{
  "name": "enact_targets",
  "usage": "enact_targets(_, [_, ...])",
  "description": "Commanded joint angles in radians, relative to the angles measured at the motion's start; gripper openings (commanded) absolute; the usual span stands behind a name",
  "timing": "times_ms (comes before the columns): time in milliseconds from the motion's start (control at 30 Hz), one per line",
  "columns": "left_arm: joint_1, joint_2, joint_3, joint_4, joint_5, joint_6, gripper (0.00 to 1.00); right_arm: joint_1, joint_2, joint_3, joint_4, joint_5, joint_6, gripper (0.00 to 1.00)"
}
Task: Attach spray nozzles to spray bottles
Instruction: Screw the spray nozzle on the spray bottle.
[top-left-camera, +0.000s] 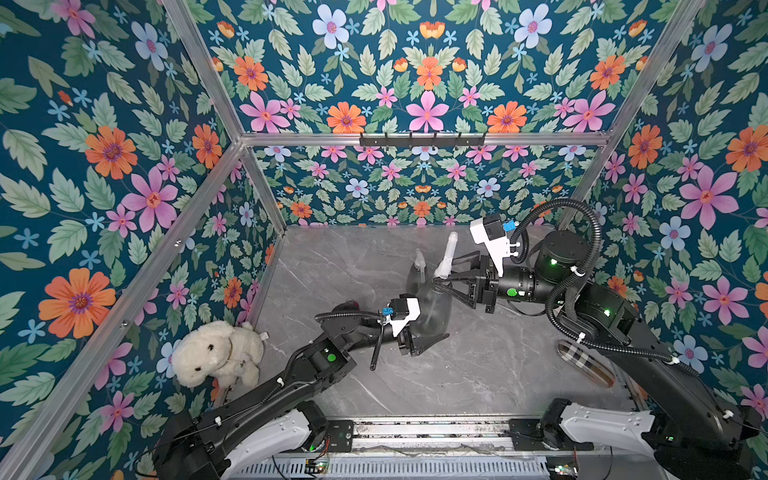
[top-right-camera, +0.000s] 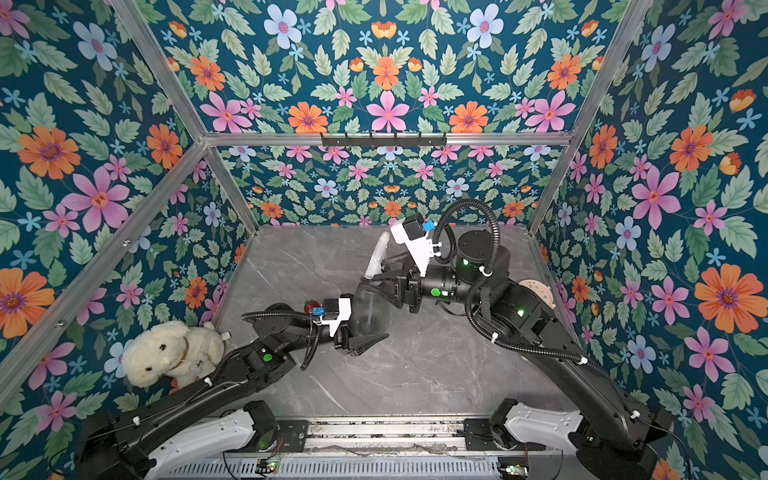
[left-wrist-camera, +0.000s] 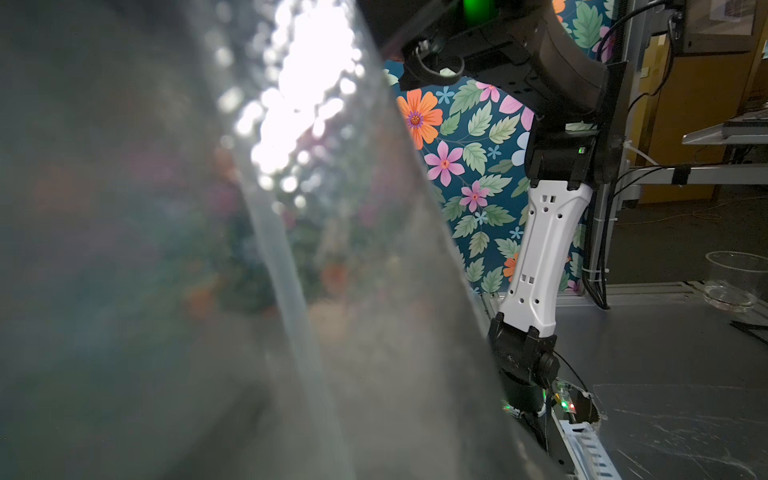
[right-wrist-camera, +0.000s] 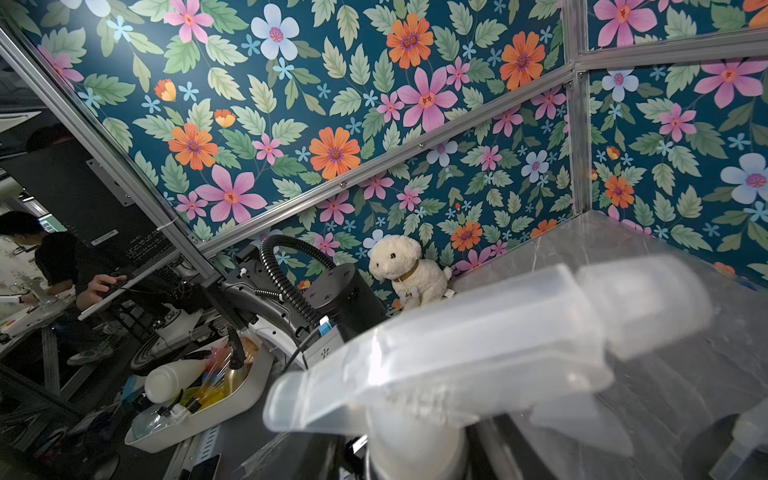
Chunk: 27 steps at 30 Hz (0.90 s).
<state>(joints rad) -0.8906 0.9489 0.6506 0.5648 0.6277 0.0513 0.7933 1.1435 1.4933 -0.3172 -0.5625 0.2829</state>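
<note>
Right wrist view: whitish spray nozzle (right-wrist-camera: 478, 345) close and blurred, collar nearest the lens, dark fingers at the bottom edge on either side of it. Seen in a top view: right claw (top-left-camera: 444, 272) astride that nozzle's collar, one jaw on each side; clamped or merely near, impossible to tell. Directly below, grey bottle (top-left-camera: 432, 309), translucent and cone-shaped, over the middle of the table (top-left-camera: 374, 386); resting on it or lifted, unclear. Nozzle at the narrow neck; screwed home or just sitting there, not discernible. Left claw (top-left-camera: 434, 328) at the bottle's 7 o'clock, closed around the wide lower body. Left wrist view filled by that smoky wall, with a pale band inside, probably the dip tube (left-wrist-camera: 291, 270).

Further out: second grey bottle (top-left-camera: 415, 282) just beside at 11 o'clock, whitish head on top; red bottle (top-right-camera: 309, 306) at 9 o'clock, mostly hidden behind the left arm; plush dog (top-left-camera: 218, 353) in the table's 8 o'clock corner.

Handling, as a judgement: likely empty, so light. Thin, smooth plastic, prone to flex under a squeeze and to spin or slip between the jaws. Best held low on the broad base, firmly but without crushing. Best to take the nozzle by its round collar, not by trigger or spout, and to turn there alone. Dip tube thin and bendy; worth keeping straight down the neck.
</note>
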Motion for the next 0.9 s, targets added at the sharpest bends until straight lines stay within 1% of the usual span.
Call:
enact_targets(0, [0.001,0.002,0.007,0.030,-0.007,-0.006,0.00,0.010,-0.001,0.004,0.017,0.023,-0.019,0.35])
enact_targets(100, [0.001,0.000,0.002,0.042,-0.038,-0.009,0.00,0.039,-0.004,-0.004,0.005,0.080,-0.034,0.28])
enact_targets(200, [0.002,0.005,0.007,0.047,-0.079,-0.008,0.00,0.085,0.002,-0.012,-0.004,0.163,-0.041,0.25])
enact_targets(267, [0.002,0.004,0.001,0.072,-0.145,-0.009,0.00,0.121,0.007,-0.024,-0.005,0.251,-0.031,0.23])
enact_targets(367, [0.001,0.000,-0.006,0.102,-0.273,0.000,0.00,0.195,0.020,-0.047,-0.006,0.435,0.005,0.22])
enact_targets(433, [-0.006,0.009,-0.002,0.104,-0.355,0.022,0.00,0.256,0.054,-0.041,-0.024,0.575,0.031,0.22])
enact_targets(567, [-0.043,0.048,0.018,0.101,-0.506,0.078,0.00,0.327,0.155,0.006,-0.073,0.756,0.119,0.23])
enact_targets(667, [-0.067,0.075,0.026,0.102,-0.596,0.108,0.00,0.383,0.234,0.058,-0.104,0.882,0.142,0.23])
enact_targets(733, [-0.073,0.085,0.030,0.098,-0.627,0.115,0.00,0.409,0.273,0.089,-0.113,0.941,0.138,0.24])
enact_targets(800, [-0.073,0.083,0.025,0.095,-0.626,0.118,0.00,0.411,0.282,0.097,-0.099,0.955,0.131,0.26])
enact_targets(867, [-0.073,0.073,0.023,0.089,-0.623,0.116,0.00,0.412,0.266,0.099,-0.076,0.972,0.104,0.31])
